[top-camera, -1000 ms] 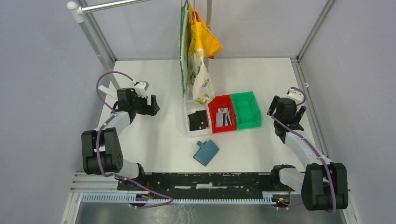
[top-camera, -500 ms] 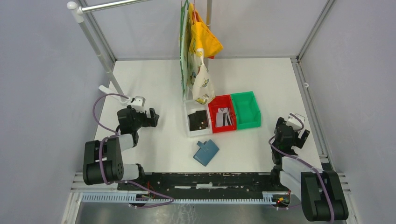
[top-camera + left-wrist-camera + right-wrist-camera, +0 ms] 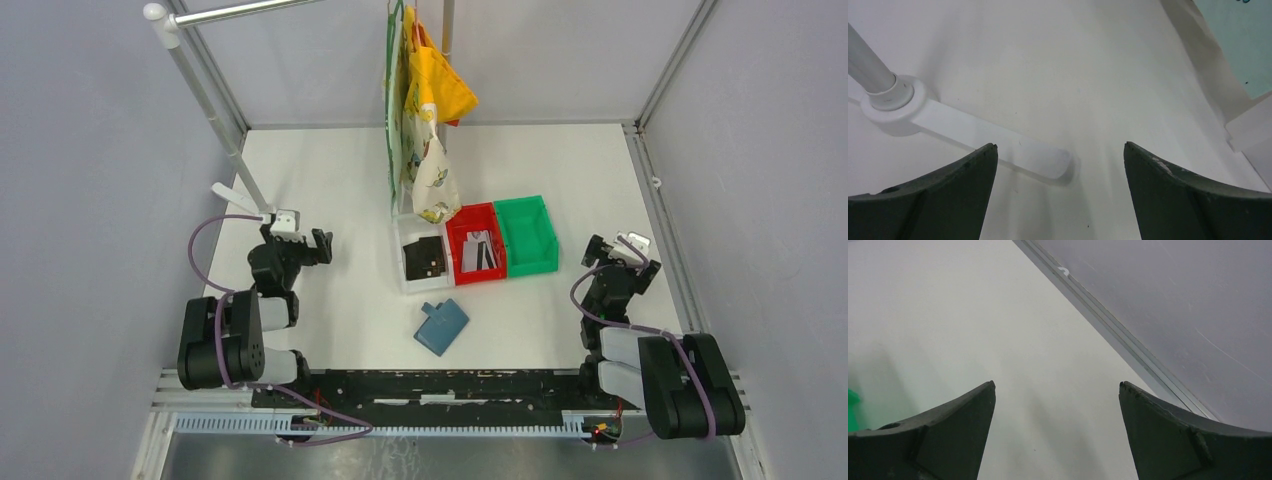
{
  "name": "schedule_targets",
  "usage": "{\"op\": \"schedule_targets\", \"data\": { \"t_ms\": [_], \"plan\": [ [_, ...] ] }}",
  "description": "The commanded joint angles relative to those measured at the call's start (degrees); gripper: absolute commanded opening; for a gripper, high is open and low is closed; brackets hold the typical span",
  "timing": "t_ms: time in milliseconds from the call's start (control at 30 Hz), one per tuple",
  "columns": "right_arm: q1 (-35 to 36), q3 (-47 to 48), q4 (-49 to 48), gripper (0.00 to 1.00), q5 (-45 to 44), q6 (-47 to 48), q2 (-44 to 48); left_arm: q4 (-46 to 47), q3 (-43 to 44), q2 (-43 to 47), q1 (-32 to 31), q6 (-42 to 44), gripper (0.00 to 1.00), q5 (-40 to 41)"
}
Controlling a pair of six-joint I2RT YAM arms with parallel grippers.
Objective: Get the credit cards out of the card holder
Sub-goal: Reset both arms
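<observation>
Left hand [image 3: 1060,150], right hand [image 3: 1057,385] back, spread.

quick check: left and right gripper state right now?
Left gripper: open, holding nothing.
Right gripper: open, holding nothing.

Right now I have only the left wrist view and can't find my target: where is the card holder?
Observer: The card holder lies flat on the table, right of the left gripper and nearer the robot than the white bin.
Operator: Is the right gripper close to it?
Observer: No, the right gripper hangs open near the table's right edge.
Operator: Any cards out?
Observer: A dark card lies in the white bin.
</observation>
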State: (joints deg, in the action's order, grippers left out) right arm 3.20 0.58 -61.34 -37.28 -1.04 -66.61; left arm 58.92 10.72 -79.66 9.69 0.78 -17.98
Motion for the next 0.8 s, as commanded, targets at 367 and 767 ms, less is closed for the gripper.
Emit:
{"op": "schedule_targets", "data": {
  "t_ms": [367, 767],
  "plan": [
    [5.39, -6.41, -20.54, 0.98, 10.47, 10.79, -11.61, 10.47, 2.55, -8.84, -1.24, -1.34, 1.0, 5.19],
    [4.25, -6.52, -20.73, 0.98, 11.46, 10.11, -11.46, 11.75, 2.01, -9.23, -2.78, -0.18, 1.0, 7.19]
  ]
}}
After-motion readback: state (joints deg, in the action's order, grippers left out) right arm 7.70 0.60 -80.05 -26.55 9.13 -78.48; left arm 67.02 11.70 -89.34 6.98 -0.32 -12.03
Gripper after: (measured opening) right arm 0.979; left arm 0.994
